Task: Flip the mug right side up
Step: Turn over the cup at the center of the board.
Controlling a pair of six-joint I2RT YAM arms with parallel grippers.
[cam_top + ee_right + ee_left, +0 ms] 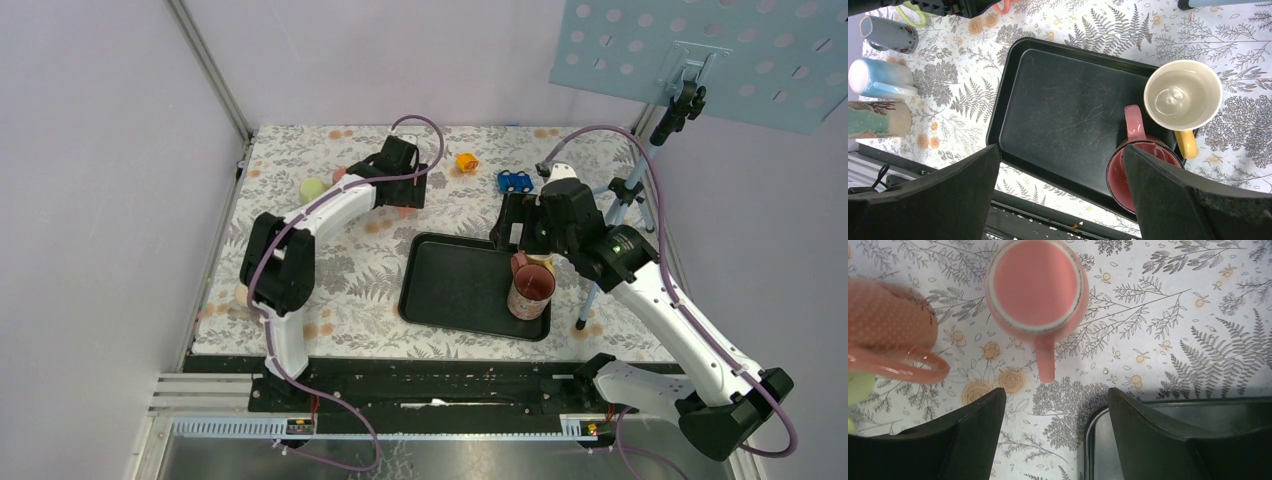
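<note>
inverted pink mug (1035,287) just ahead of parted left gripper (1055,394)

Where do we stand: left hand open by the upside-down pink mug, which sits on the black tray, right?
Not on it. The left wrist view shows the upside-down pink mug on the floral tablecloth beside the black tray. The left hand is indeed open by it.
</note>
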